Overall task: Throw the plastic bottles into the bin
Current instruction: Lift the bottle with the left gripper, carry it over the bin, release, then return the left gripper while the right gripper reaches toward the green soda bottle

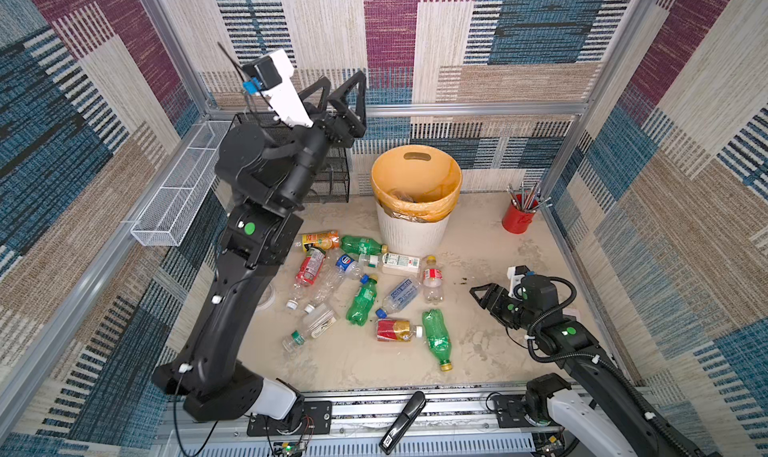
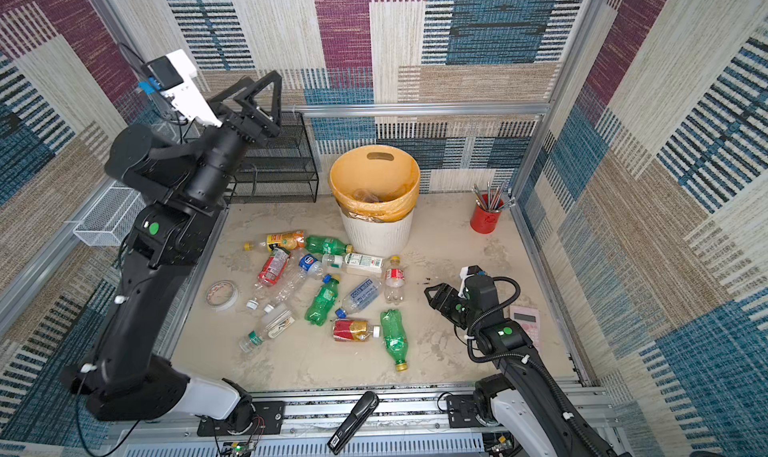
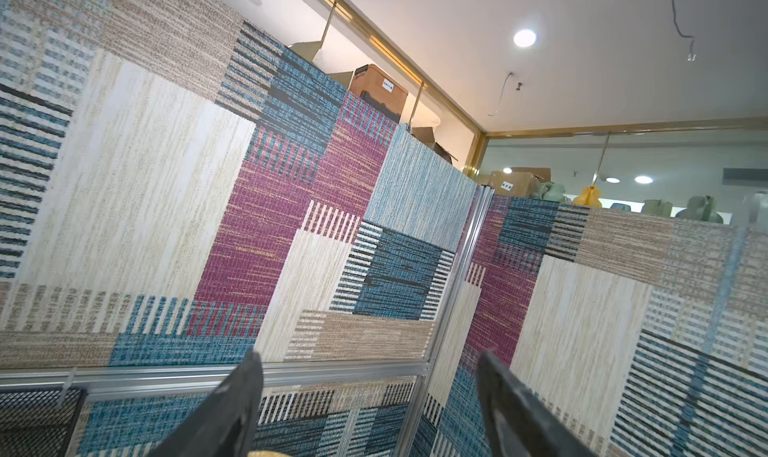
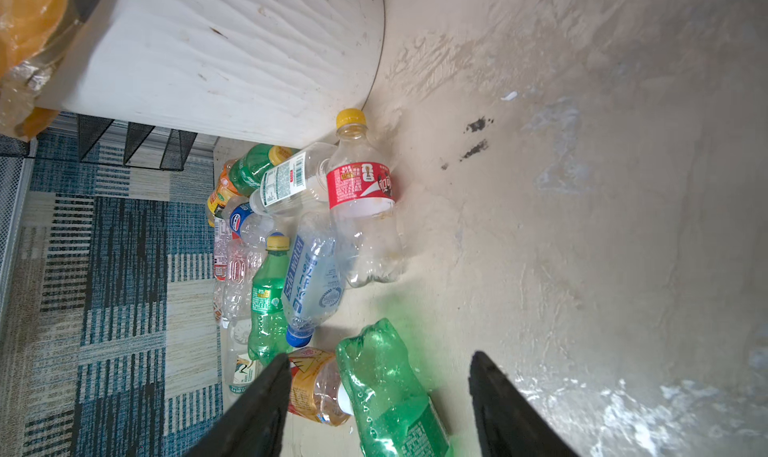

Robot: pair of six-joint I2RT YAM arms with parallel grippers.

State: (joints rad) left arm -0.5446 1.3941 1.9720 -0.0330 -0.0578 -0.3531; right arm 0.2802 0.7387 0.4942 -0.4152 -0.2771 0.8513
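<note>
**A:** While the left claw (image 1: 343,81) hangs high toward the far left corner of the beige table (image 1: 498,259), how do its jaws stand?

**B:** Spread wide with nothing between them (the left wrist view shows only patchwork-patterned wall (image 3: 270,226) past them).

**A:** And the right claw (image 1: 478,295)?

**B:** Low near the right edge, jaws parted, holding nothing. A crushed green plastic bottle (image 4: 386,384) lies just ahead of it on the table, clear of both jaws.

**A:** Where are the small clear and green plastic drink bottles (image 1: 362,299)?

**B:** About a dozen lie on their sides in the table's middle, heaped together just before the round white ribbed plastic bin (image 1: 415,234). The bin has an orange-yellow liner and stands upright midway along the far edge. Crumpled clear plastic shows inside it too.
</note>
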